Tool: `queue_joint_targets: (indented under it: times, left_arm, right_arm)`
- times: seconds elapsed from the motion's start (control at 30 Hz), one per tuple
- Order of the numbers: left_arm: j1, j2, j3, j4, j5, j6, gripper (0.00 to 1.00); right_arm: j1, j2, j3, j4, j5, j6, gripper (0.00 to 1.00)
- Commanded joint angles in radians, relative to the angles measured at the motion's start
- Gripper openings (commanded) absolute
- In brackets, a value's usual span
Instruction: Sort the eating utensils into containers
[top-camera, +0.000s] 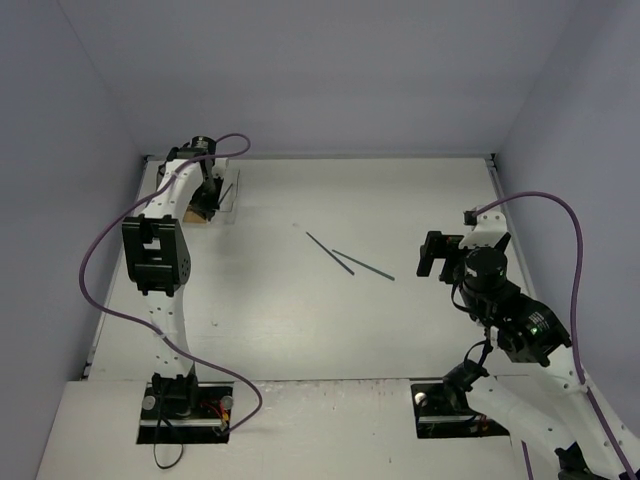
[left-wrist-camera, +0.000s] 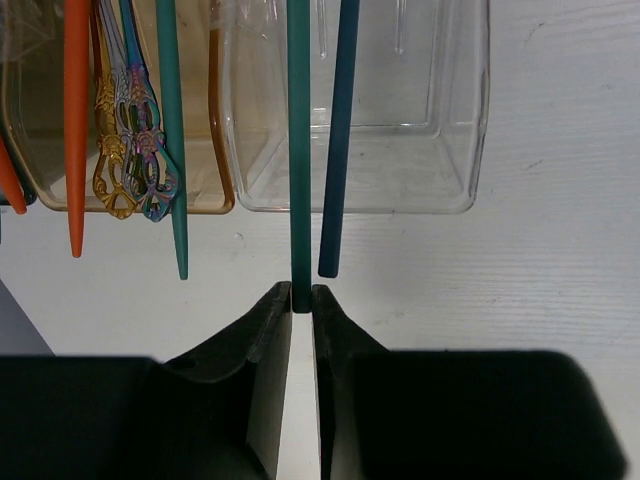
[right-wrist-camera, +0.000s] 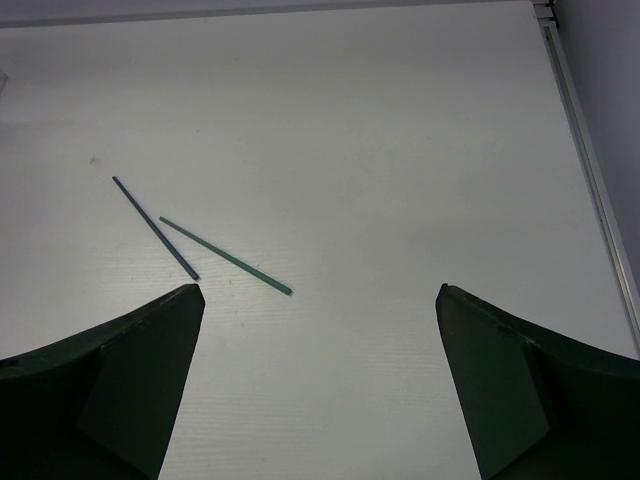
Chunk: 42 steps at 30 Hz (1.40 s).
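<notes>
The left tool (left-wrist-camera: 301, 295) pinches a teal stick (left-wrist-camera: 299, 150) by its end to lean it in the clear bin (left-wrist-camera: 455, 190) beside a darker stick (left-wrist-camera: 338, 140), while the right tool (right-wrist-camera: 320, 290) gapes empty above two loose sticks (right-wrist-camera: 155, 228) on the table (right-wrist-camera: 400, 120).

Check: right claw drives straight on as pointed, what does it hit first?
Probably the table, close to the near end of the teal stick, maybe clipping it. The open right claw has nothing else ahead; depth is unclear.

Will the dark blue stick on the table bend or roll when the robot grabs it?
Probably stiff: the dark blue stick lies straight. It looks very thin, so likely light and tricky to pinch off the flat table. It might roll if nudged; its shape is unclear.
</notes>
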Motion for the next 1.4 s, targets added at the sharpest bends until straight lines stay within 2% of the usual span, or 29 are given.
queue_joint_targets:
  times: [0.0,0.17,0.33,0.4,0.6,0.7,0.9,1.0,1.37]
  left_arm:
    - [0.003,-0.052,0.069,-0.021,0.002,-0.05,0.2]
    - [-0.003,-0.087,0.072,-0.019,0.029,-0.101,0.31]
    - [-0.068,-0.179,0.03,-0.01,0.046,-0.239,0.35]
    - [-0.125,-0.221,-0.028,0.007,0.026,-0.316,0.36]
    - [-0.376,-0.319,-0.23,0.162,-0.066,-0.607,0.52]
    - [-0.506,-0.327,-0.298,0.208,-0.16,-0.735,0.59]
    - [-0.69,-0.276,-0.34,0.27,-0.283,-0.972,0.6]
    - [-0.726,-0.238,-0.328,0.272,-0.314,-1.078,0.6]
    - [-0.806,-0.096,-0.269,0.287,-0.339,-1.251,0.6]
  right_arm:
    - [-0.003,0.022,0.009,0.051,0.037,0.001,1.0]
    - [-0.003,0.024,0.008,0.052,0.039,-0.002,1.0]
    - [-0.005,0.025,0.011,0.05,0.037,-0.008,1.0]
    - [-0.005,0.023,0.011,0.052,0.036,-0.009,1.0]
    - [-0.003,0.02,0.013,0.052,0.029,-0.013,1.0]
    - [-0.003,0.015,0.014,0.052,0.016,-0.019,1.0]
    - [-0.004,-0.007,0.012,0.052,-0.001,-0.027,1.0]
    - [-0.003,-0.018,0.011,0.05,-0.016,-0.028,1.0]
    - [-0.003,-0.073,0.012,0.051,-0.045,-0.049,1.0]
